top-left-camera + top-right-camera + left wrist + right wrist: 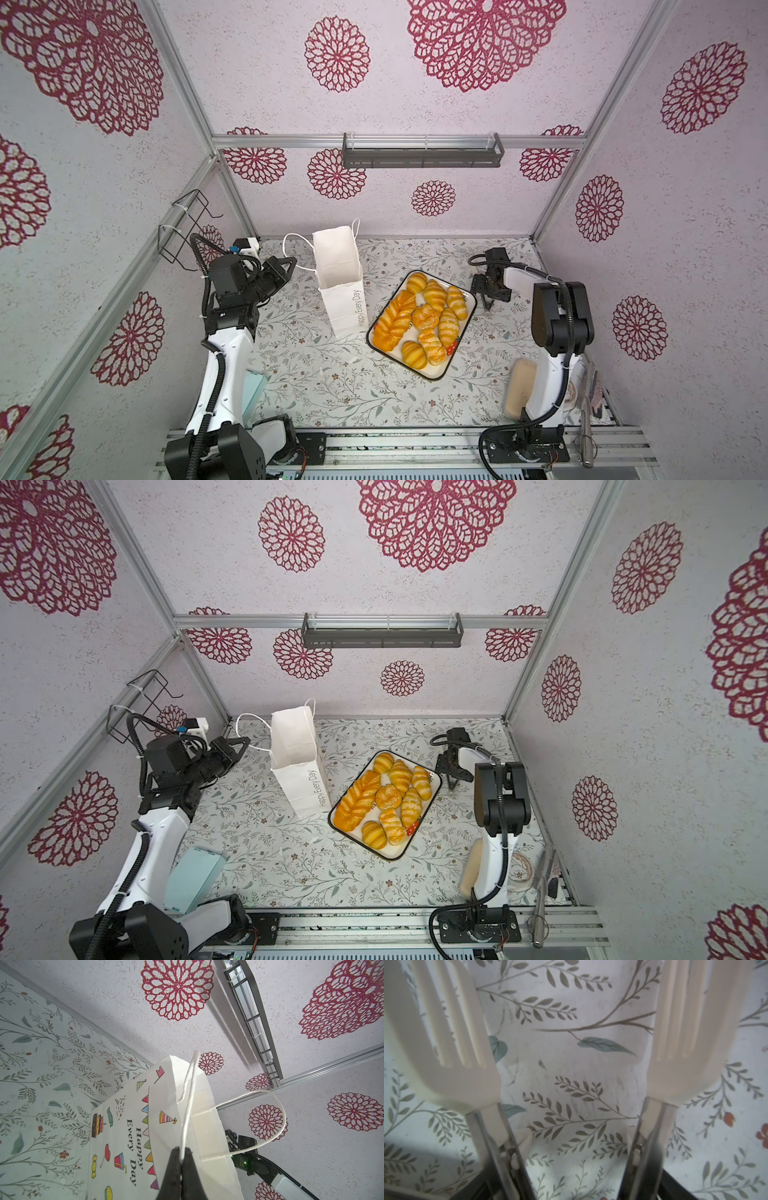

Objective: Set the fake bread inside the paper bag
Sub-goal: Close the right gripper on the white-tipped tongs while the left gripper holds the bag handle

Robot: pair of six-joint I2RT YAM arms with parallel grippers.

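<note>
The white paper bag [343, 291] [301, 775] stands upright with its mouth open, just left of the tray, in both top views. Its party pictures and lettering face the left wrist view [124, 1126]. My left gripper [291, 264] [182, 1153] is shut on one of the bag's white cord handles [188, 1105]. Several pieces of glossy orange fake bread [424, 320] [386, 800] lie on a black-rimmed white tray [436, 372]. My right gripper [487, 305] [571, 1022] hangs low over the table just right of the tray. Its white slotted tong heads [452, 1064] stand apart with only tablecloth between them.
A pale beige block [519, 390] lies by the right arm's base and a teal box [193, 879] by the left arm. Metal tongs [588, 419] lie at the right edge. A wire basket [183, 232] hangs on the left wall and a dark shelf [422, 151] on the rear wall.
</note>
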